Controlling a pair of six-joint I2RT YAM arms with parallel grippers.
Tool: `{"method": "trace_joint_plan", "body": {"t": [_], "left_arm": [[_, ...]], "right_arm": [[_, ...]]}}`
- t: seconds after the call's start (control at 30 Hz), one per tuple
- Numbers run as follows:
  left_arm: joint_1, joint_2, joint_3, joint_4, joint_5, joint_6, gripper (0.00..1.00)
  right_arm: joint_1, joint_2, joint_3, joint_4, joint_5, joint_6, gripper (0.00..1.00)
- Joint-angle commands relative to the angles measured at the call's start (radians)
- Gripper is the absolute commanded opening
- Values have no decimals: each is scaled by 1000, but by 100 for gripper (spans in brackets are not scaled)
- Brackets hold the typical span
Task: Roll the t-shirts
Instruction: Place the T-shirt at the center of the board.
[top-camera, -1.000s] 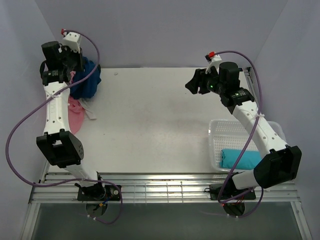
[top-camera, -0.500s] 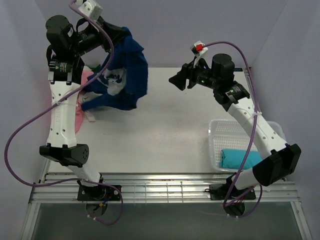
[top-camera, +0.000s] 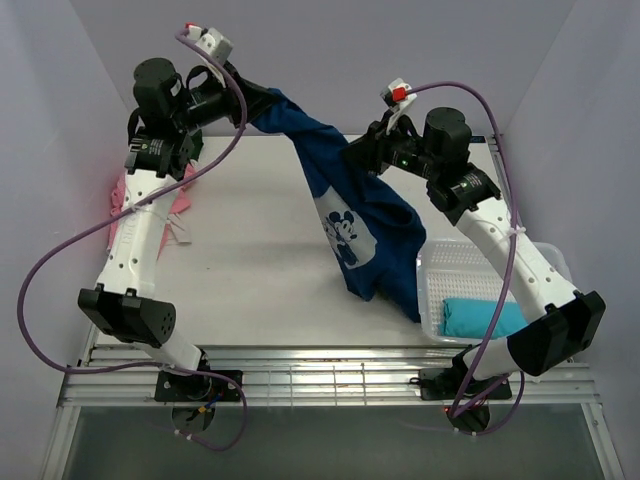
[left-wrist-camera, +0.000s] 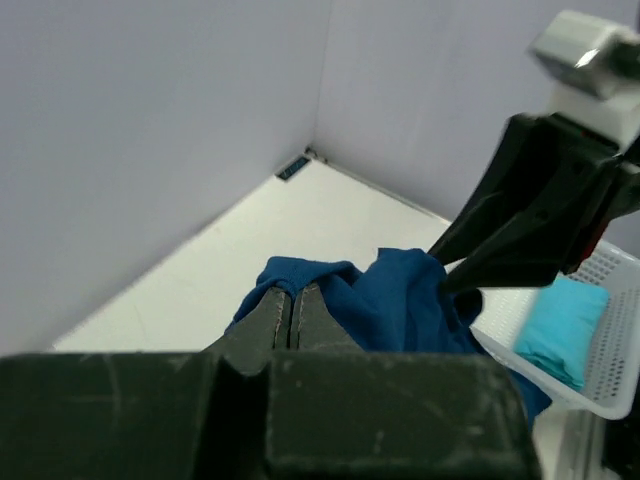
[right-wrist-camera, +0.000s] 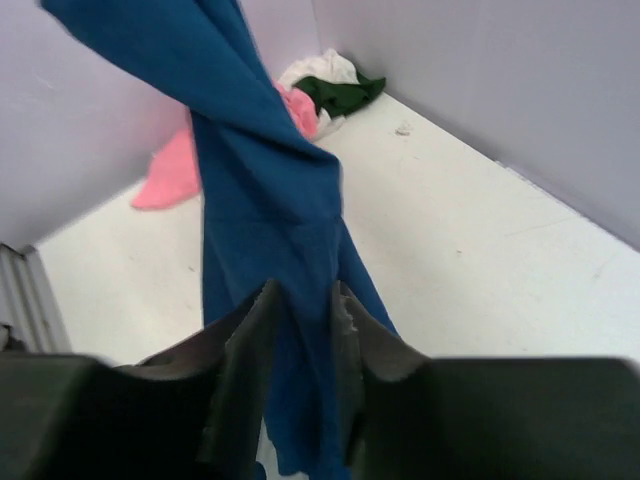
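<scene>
The dark blue t-shirt (top-camera: 365, 225) with a pale cartoon print hangs in the air between my two arms, its lower end draped near the basket. My left gripper (top-camera: 258, 100) is raised at the back left and shut on one bunched edge of the shirt (left-wrist-camera: 400, 300); its fingertips (left-wrist-camera: 291, 292) pinch the cloth. My right gripper (top-camera: 354, 156) is at the shirt's other side. In the right wrist view the blue cloth (right-wrist-camera: 260, 180) runs between its fingers (right-wrist-camera: 300, 300), which stand a little apart. A pink t-shirt (top-camera: 125, 195) lies at the left wall.
A white mesh basket (top-camera: 440, 262) at the right front holds a rolled teal t-shirt (top-camera: 480, 318). Pink (right-wrist-camera: 175, 170), white (right-wrist-camera: 322, 68) and dark green (right-wrist-camera: 345, 95) shirts lie heaped in the far left corner. Walls close in the left, back and right.
My left gripper has lifted the dark blue shirt from the left pile and swung it up and right. The right gripper met the shirt and its jaws have narrowed around the cloth.
</scene>
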Motion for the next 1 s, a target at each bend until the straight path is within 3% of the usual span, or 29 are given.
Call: {"method": "trace_joint_plan", "body": {"t": [0.0, 0.1, 0.37, 0.43, 0.47, 0.53, 0.73, 0.83, 0.87, 0.9, 0.93, 0.97], "left_arm": [[5, -37, -70, 54, 0, -56, 0], [2, -37, -67, 55, -1, -60, 0], [1, -48, -65, 54, -14, -41, 0], [2, -48, -64, 54, -14, -47, 0], [2, -47, -65, 54, -12, -52, 0], [2, -48, -73, 55, -9, -60, 0], [2, -56, -76, 57, -6, -58, 0], [1, -57, -76, 57, -1, -60, 0], [1, -57, -76, 57, -3, -60, 0], [1, -60, -76, 57, -15, -61, 0], [2, -62, -75, 55, -35, -60, 0], [1, -65, -65, 51, -58, -47, 0]], "right_arm": [[2, 7, -11, -10, -12, 6, 21], [12, 39, -13, -1, -77, 26, 10], [74, 107, 30, 0, -59, -37, 9], [90, 136, 22, 2, -10, -52, 43], [108, 148, 24, 2, 0, -54, 73], [130, 186, 30, 11, 29, -42, 82], [144, 265, 7, 172, 89, 55, 86], [144, 332, 80, 174, 41, 81, 73], [145, 347, 123, 174, 17, 95, 43], [144, 370, 146, 172, -11, 103, 25], [145, 377, 168, 152, -11, 107, 9], [145, 377, 206, 139, -11, 107, 8]]}}
